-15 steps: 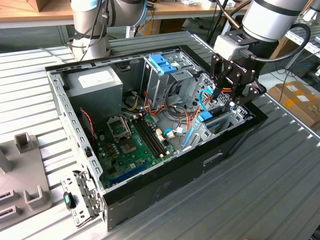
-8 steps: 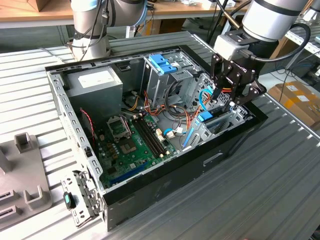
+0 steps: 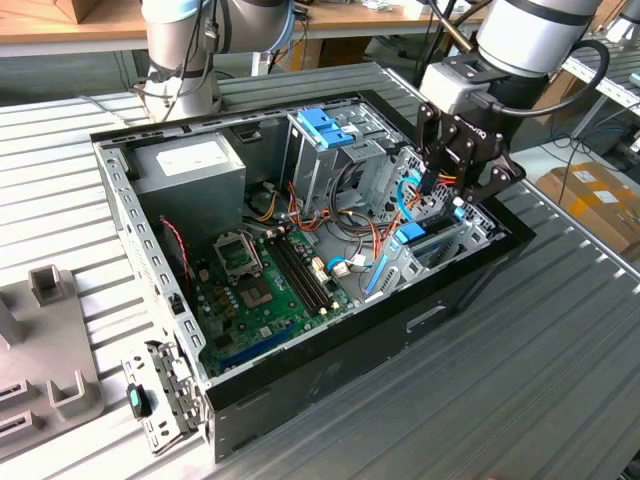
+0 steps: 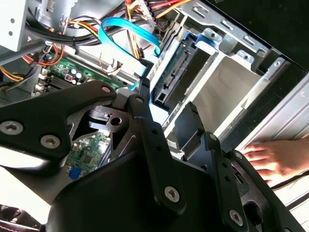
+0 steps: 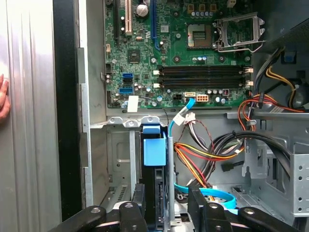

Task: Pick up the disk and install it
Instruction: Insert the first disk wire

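Most of the job looks done, tbh: the disk [image 5: 154,183] is seen standing on edge in the bay [image 5: 118,164] at the case's [image 3: 330,370] corner, on the exterior view's right. The gripper [image 5: 166,199] is held spread astride it, not pinching, so only final seating is judged left.
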Available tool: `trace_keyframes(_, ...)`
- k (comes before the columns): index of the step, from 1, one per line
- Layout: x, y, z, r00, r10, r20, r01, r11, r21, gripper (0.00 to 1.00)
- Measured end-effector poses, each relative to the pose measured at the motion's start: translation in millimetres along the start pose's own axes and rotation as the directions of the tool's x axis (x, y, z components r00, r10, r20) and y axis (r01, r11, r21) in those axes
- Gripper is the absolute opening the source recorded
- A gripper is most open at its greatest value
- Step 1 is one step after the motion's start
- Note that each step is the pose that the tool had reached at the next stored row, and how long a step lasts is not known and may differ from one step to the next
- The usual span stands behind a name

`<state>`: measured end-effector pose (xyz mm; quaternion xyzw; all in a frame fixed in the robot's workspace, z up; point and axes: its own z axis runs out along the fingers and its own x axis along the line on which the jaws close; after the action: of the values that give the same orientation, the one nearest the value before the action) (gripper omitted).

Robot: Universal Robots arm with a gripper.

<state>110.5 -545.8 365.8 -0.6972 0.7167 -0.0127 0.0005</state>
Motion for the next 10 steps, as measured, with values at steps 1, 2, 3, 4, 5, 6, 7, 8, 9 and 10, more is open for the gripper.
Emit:
trace_keyframes(1, -1.3, 0.0, -0.1, 1.0, 0.0, -0.0001, 0.0, 1.0, 0.0, 0.49)
trace_keyframes(2, -1.5, 0.0, 0.0, 1.0, 0.0, -0.0001, 0.0, 1.0, 0.0, 0.49)
trace_keyframes(3, -1.5, 0.0, 0.0, 1.0, 0.0, 0.0, 0.0, 1.0, 0.0, 0.49)
trace_keyframes(4, -1.5, 0.0, 0.0, 1.0, 0.0, 0.0, 0.0, 1.0, 0.0, 0.49)
trace_keyframes(5, -1.6, 0.0, 0.0, 1.0, 0.0, 0.0, 0.0, 1.0, 0.0, 0.49)
trace_keyframes(6, -1.6, 0.1, -0.1, 1.0, 0.0, -0.0001, 0.0, 1.0, 0.0, 0.49)
trace_keyframes(7, -1.6, 0.1, -0.1, 1.0, 0.0, -0.0001, 0.0, 1.0, 0.0, 0.49)
trace_keyframes(8, -1.6, 0.1, -0.1, 1.0, 0.0, -0.0001, 0.0, 1.0, 0.0, 0.49)
trace_keyframes(9, -1.6, 0.0, 0.0, 1.0, 0.0, -0.0001, 0.0, 1.0, 0.0, 0.49)
trace_keyframes(10, -1.6, 0.1, -0.1, 1.0, 0.0, -0.0001, 0.0, 1.0, 0.0, 0.49)
